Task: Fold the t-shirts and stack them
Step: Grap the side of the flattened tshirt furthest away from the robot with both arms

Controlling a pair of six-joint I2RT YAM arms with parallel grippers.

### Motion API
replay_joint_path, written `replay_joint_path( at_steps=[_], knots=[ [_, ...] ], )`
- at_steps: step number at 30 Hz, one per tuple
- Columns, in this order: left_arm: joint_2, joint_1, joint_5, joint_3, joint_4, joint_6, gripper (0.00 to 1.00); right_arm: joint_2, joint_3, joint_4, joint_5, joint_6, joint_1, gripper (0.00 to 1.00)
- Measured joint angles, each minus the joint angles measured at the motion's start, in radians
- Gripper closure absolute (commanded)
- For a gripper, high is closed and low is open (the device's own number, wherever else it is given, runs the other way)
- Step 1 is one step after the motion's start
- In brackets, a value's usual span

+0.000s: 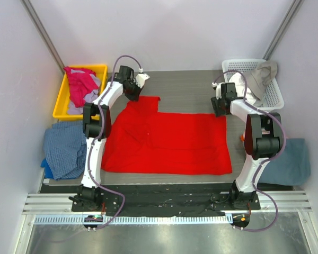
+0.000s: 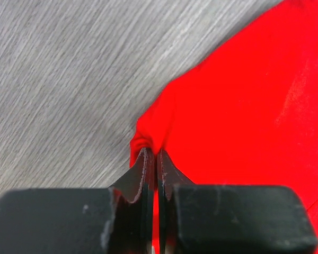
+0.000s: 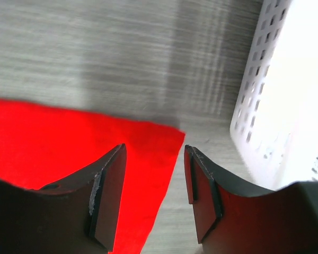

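Fold grasp underway: left end effector (image 2: 151, 153) clamps the red t-shirt (image 1: 169, 143)'s far corner; right end effector (image 3: 154, 148), apart over the opposite corner, should close next.

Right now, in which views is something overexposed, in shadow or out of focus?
Right wrist view: the white basket is blown out to near white, and a shadow band crosses the table. Left wrist view: the red t-shirt is so saturated that folds hardly show; the left gripper, shut on its edge, looks slightly blurred. Top view: even light, sheen on the metal sheet.

Pale walls (image 1: 164, 32), grey wood-grain table (image 1: 185, 84), seemingly laminate
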Motion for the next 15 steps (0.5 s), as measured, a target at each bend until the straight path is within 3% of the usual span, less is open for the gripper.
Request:
replay_joint_path(
  at_steps=[15],
  knots=[
    [-0.018, -0.01, -0.017, -0.027, -0.002, 0.041, 1.0, 0.082, 0.082, -0.097, -0.137, 0.036, -0.072, 0.41]
  ],
)
